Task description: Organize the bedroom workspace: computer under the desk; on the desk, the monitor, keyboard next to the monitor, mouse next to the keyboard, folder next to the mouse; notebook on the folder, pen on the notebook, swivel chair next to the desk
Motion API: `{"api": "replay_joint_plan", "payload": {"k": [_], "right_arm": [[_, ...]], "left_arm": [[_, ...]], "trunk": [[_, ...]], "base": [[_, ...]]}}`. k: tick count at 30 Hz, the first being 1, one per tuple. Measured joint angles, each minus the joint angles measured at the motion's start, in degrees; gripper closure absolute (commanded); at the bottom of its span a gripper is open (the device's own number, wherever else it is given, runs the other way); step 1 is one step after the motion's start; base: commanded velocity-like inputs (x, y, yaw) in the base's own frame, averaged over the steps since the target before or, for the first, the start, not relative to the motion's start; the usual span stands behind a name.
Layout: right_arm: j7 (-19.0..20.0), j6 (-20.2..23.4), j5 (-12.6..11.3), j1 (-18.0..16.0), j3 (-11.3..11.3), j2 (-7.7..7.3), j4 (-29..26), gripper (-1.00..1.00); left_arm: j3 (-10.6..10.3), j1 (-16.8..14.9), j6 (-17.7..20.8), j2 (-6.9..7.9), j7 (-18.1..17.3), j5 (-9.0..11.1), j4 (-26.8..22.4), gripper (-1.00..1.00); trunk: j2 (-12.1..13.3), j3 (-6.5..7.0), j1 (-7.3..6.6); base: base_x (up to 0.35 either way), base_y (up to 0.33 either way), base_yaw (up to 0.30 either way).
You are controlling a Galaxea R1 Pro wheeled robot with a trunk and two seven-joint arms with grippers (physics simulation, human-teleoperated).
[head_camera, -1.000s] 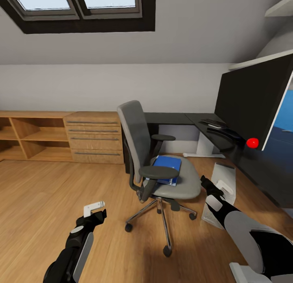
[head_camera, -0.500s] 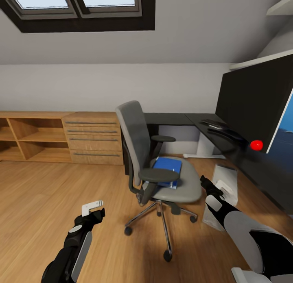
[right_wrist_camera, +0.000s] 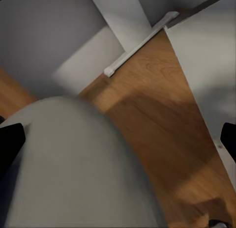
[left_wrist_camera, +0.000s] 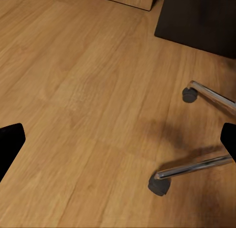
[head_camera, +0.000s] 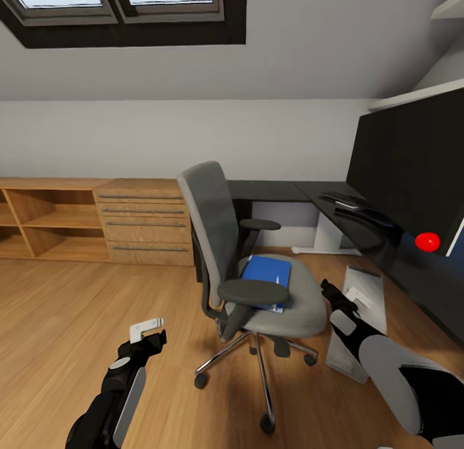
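The swivel chair stands upright on the wood floor between my two grippers, its grey seat just beside my right gripper. The blue folder lies flat on that seat. Beyond my right gripper, the black desk carries the keyboard and monitor.

Both black-and-grey arms reach forward, low in the head view. The left gripper points ahead, carrying a small white bracket on top; in its wrist view the two dark fingers stand wide apart. The right gripper extends forward too, its black fingers likewise spread apart, clasping nothing.
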Motion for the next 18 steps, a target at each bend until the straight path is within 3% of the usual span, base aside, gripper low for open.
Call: {"api": "replay_joint_plan", "payload": {"k": [10,15,18], "right_arm": [[-0.13,2.24,-1.33,0.0,-0.43,-0.6,0.1,-1.0],[-0.21,7.16,-5.28,0.0,-0.64,-0.7,0.09,-1.0],[-0.22,8.68,-6.48,0.0,-0.66,-1.2,0.08,-1.0]], "left_arm": [[0.05,0.0,0.0,0.0,0.04,0.0,0.0,-1.0],[0.08,0.0,0.0,0.02,0.05,-0.01,-0.18,-1.0],[0.09,0.0,0.0,0.06,0.05,0.0,-0.23,-1.0]], "trunk": [[0.0,0.0,0.02],[0.0,0.0,0.03],[0.0,0.0,0.03]], "base": [[0.055,0.0,0.0],[0.002,0.0,0.0],[0.0,0.0,0.0]]}}
